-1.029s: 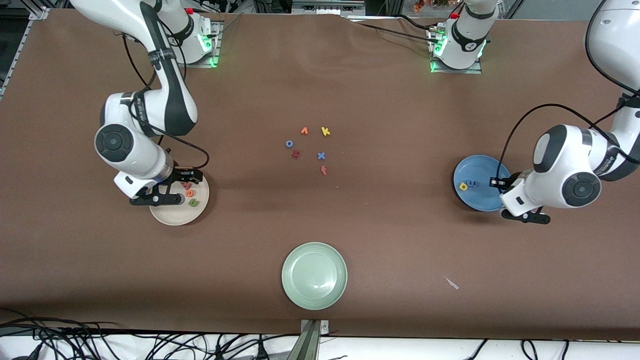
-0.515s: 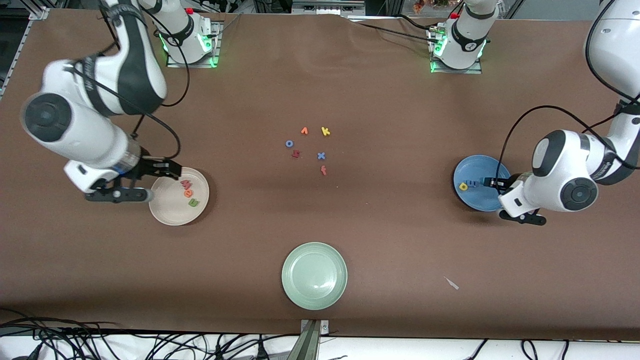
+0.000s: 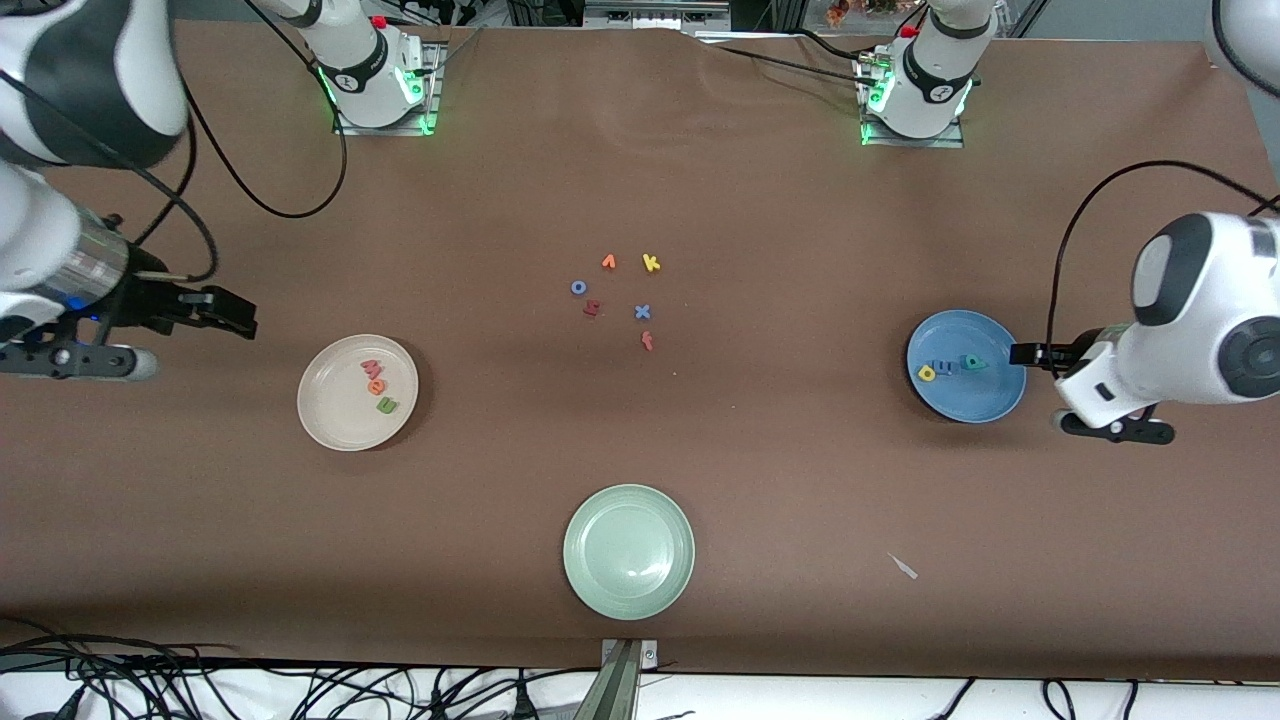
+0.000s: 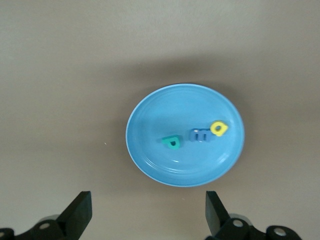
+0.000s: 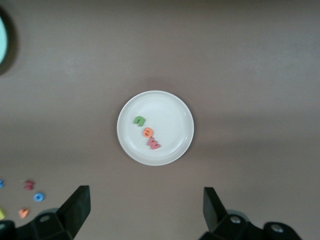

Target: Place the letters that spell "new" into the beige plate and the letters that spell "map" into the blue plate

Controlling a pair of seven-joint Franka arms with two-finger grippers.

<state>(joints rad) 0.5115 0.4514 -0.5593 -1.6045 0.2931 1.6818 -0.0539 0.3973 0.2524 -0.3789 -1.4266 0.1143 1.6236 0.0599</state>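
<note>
The beige plate [image 3: 335, 405] lies toward the right arm's end of the table. In it are the pinkish-red w [image 3: 371, 368], the orange e [image 3: 377, 386] and the green n [image 3: 386, 405]. The blue plate [image 3: 975, 395] toward the left arm's end holds the yellow a [image 3: 927, 373], the blue m [image 3: 944, 369] and the teal p [image 3: 971, 362]. My left gripper [image 3: 1040, 388] hangs open beside the blue plate [image 4: 150, 170], holding nothing [image 4: 147, 202]. My right gripper [image 3: 200, 345] is open and high, off the beige plate [image 5: 172, 117], with nothing between its fingers [image 5: 145, 197].
A pale green plate [image 3: 628, 552] sits near the front edge. Loose letters lie mid-table: an orange v [image 3: 608, 262], a yellow k [image 3: 651, 263], a blue o [image 3: 579, 287], a blue x [image 3: 642, 312], a red f [image 3: 648, 341] and another red letter [image 3: 592, 308].
My left gripper opened, left the teal p in the blue plate and drew back off the plate. My right arm rose and swung away from the beige plate.
</note>
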